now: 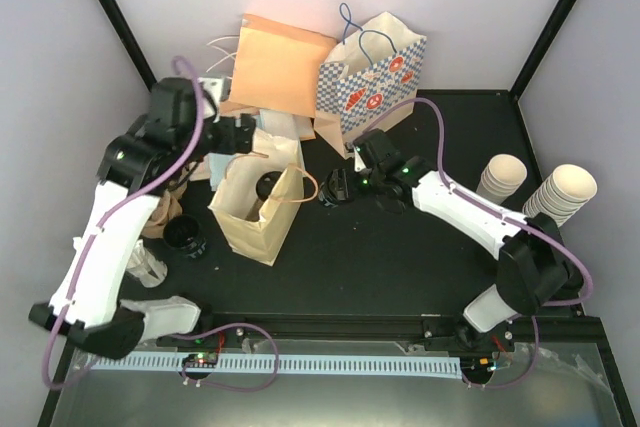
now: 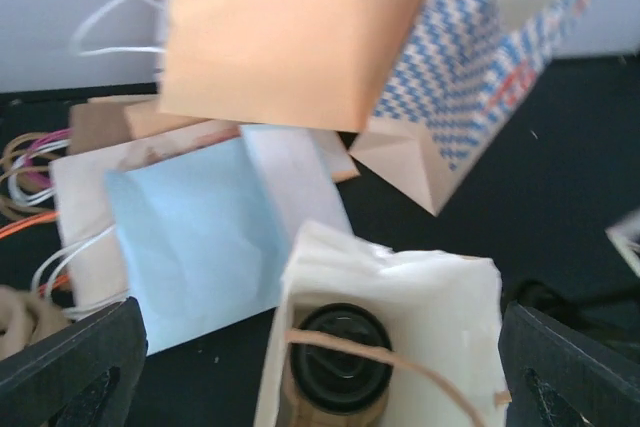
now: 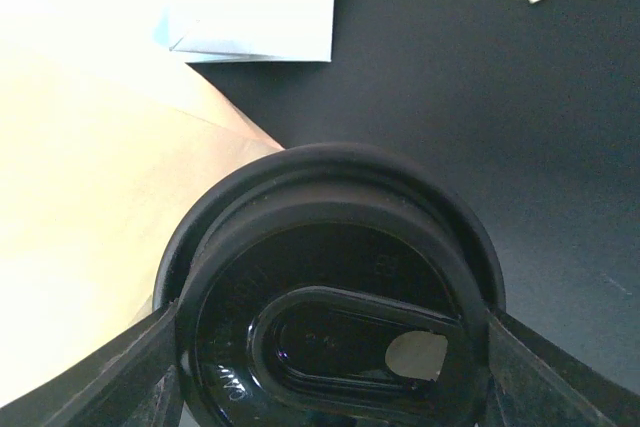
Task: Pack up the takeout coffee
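Wide open, the left end effector (image 2: 322, 327) hangs above the bag (image 2: 400, 287), whose coffee (image 2: 340, 372) below needs no grip; the right end effector (image 3: 335, 372) pinches a second coffee (image 3: 330, 237) by its lid, bag alongside, ready for packing.

Black-lidded takeout coffee (image 1: 268, 187) stands upright inside bag (image 1: 245, 230).

Illegible embossing on black lid (image 3: 330, 277)

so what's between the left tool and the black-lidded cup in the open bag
Only a tan paper handle of the cream paper bag, crossing over the black round lid; left wrist view shows it.
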You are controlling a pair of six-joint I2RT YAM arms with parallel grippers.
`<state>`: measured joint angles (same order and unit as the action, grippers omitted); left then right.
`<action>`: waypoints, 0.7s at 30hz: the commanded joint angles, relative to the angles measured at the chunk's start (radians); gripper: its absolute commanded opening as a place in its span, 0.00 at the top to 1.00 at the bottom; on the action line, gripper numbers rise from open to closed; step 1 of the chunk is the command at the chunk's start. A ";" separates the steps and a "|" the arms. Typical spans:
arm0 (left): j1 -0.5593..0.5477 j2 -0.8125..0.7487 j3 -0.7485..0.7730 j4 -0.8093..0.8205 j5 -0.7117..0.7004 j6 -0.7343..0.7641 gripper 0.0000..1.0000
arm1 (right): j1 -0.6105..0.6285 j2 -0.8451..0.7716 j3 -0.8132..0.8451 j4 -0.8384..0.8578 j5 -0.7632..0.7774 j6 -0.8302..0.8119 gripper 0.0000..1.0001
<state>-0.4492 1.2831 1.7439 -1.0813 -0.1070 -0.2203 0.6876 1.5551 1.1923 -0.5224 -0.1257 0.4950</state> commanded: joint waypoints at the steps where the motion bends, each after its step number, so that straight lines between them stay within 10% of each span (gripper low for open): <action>1: 0.097 -0.137 -0.147 0.136 -0.019 -0.083 0.01 | -0.004 -0.048 -0.006 -0.045 0.073 -0.040 0.28; 5: 0.217 -0.273 -0.325 0.197 -0.018 -0.188 0.06 | -0.006 -0.078 -0.023 -0.049 0.080 -0.043 0.28; 9: 0.349 -0.384 -0.482 0.267 0.004 -0.297 0.46 | -0.008 -0.108 -0.040 -0.055 0.075 -0.047 0.28; 17: 0.512 -0.393 -0.578 0.236 0.025 -0.415 0.95 | -0.009 -0.167 -0.074 -0.059 0.075 -0.047 0.28; 21: 0.605 -0.420 -0.642 0.248 0.068 -0.431 0.98 | -0.010 -0.180 -0.076 -0.063 0.074 -0.049 0.28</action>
<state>0.0860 0.8894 1.1397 -0.8597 -0.0868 -0.5976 0.6830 1.4021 1.1244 -0.5842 -0.0650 0.4530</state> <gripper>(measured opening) 0.022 0.731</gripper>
